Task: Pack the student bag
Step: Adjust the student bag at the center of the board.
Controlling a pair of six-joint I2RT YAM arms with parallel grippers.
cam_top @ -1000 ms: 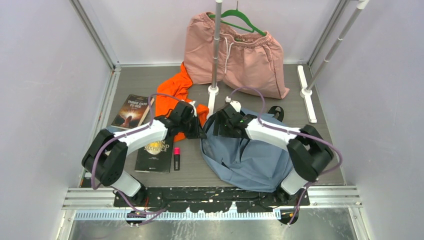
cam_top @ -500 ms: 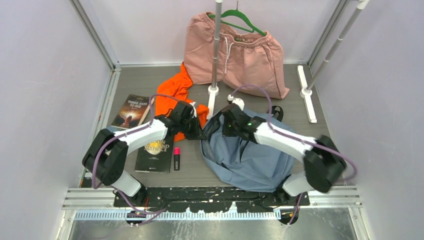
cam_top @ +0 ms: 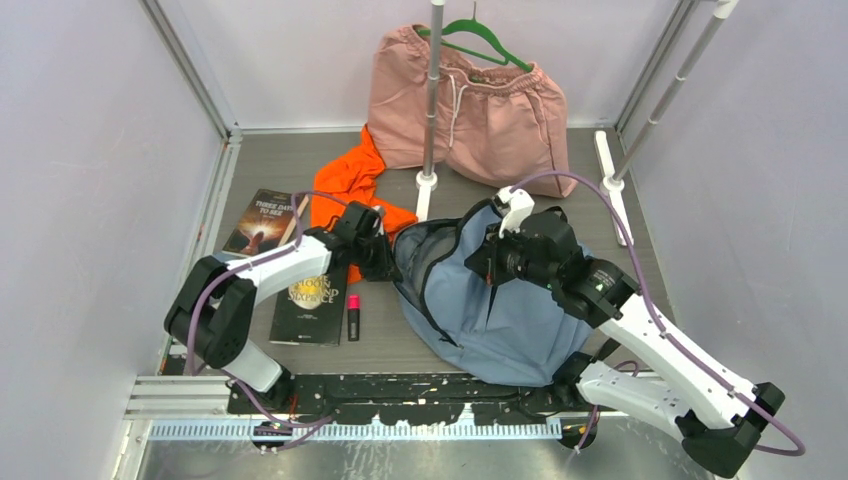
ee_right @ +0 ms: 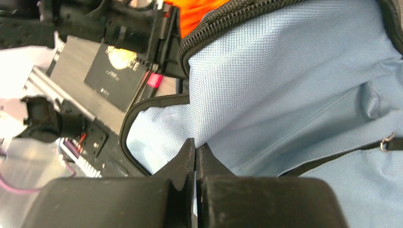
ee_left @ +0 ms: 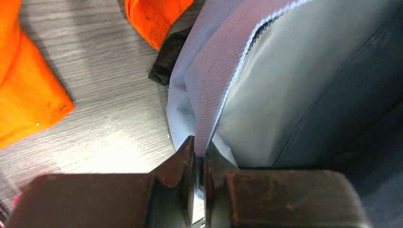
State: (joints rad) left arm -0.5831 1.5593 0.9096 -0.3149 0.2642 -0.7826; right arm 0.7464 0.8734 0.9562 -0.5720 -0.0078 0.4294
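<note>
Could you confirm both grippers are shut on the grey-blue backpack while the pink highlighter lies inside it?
No: the top view shows the pink highlighter on the table beside the black book. The left gripper and right gripper are shut on the backpack.

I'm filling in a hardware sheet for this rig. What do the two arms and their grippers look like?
The left arm and right arm both have white link shells joined by bulky black joint housings. A purple cable loops loosely along each arm. The left gripper and right gripper are matte black, with two blocky fingers tapering to wedge tips.
</note>
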